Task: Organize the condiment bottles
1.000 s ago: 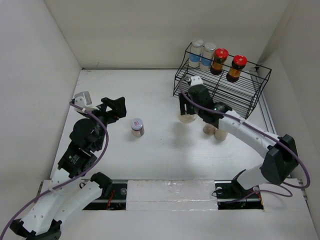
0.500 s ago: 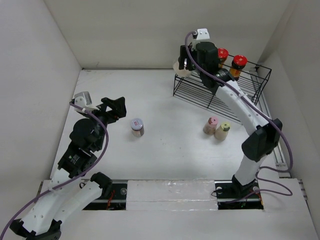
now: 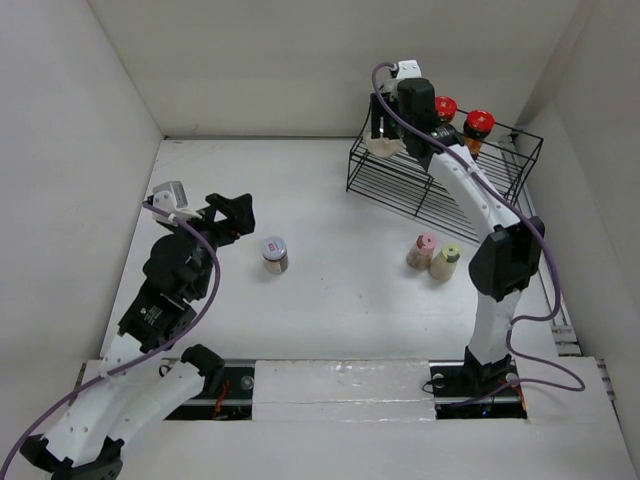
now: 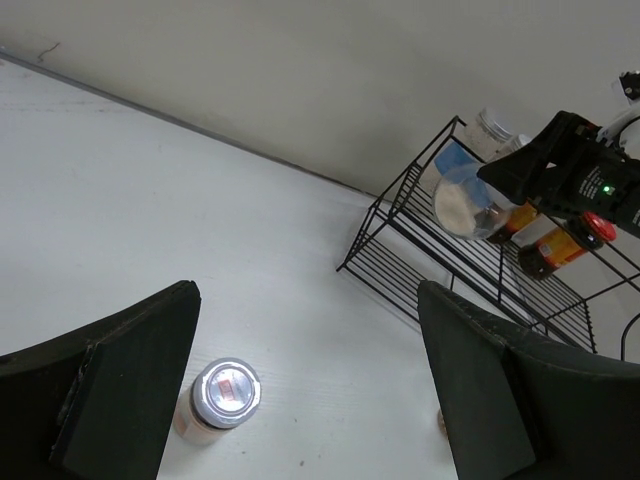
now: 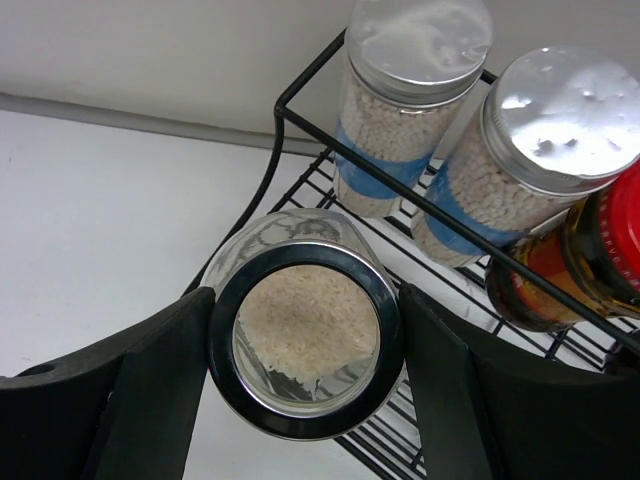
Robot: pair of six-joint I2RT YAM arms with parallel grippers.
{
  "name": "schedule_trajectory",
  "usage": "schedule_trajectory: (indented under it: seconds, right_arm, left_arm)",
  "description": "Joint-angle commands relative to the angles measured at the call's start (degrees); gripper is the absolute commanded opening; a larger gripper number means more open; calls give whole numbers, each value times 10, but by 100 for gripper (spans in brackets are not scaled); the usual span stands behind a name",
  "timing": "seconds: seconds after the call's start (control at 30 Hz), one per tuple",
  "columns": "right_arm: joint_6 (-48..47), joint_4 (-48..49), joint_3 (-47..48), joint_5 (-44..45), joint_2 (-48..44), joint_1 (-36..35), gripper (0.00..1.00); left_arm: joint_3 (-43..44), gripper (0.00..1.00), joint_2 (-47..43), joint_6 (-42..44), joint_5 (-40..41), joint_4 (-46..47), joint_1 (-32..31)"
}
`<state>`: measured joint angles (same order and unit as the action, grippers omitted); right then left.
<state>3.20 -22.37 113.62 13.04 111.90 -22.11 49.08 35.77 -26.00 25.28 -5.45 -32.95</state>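
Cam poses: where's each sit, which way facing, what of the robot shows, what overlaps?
Top external: above, behind the robot, looking down at the table; both arms show.
Left wrist: on the left claw, facing across the table toward the rack; own fingers show.
Right wrist: on the right claw, looking down at the wide jar between its fingers.
Shared: wide jar and rack, all three.

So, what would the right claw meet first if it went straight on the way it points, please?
Most likely the black wire rack: the right claw, shut on the wide clear jar, points down at the rack's end beside the blue-labelled jars. Depth to the wires is unclear.
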Motion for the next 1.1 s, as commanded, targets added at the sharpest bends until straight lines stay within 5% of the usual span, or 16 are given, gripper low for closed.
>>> schedule_trajectory:
  seconds: [0.0, 0.4, 0.5, 0.63, 0.83, 1.07]
  right_arm:
    - [-15, 49, 48, -5, -14, 7, 49]
    - [-15, 38, 42, -38, 36, 24, 52]
    - [-15, 33, 49, -38, 42, 24, 58]
    - [-15, 27, 60, -38, 47, 24, 78]
    - [-15, 48, 49, -27, -7, 19, 95]
    - [-27, 121, -84, -34, -136, -7, 92]
  left_arm:
    - [8, 86, 4, 5, -1, 21, 1]
    - [8, 86, 4, 5, -7, 21, 1]
    - [8, 86, 4, 5, -7, 21, 1]
    - [8, 86, 4, 5, -7, 21, 1]
    - [8, 86, 4, 5, -7, 21, 1]
    - [8, 86, -1, 5, 5, 21, 1]
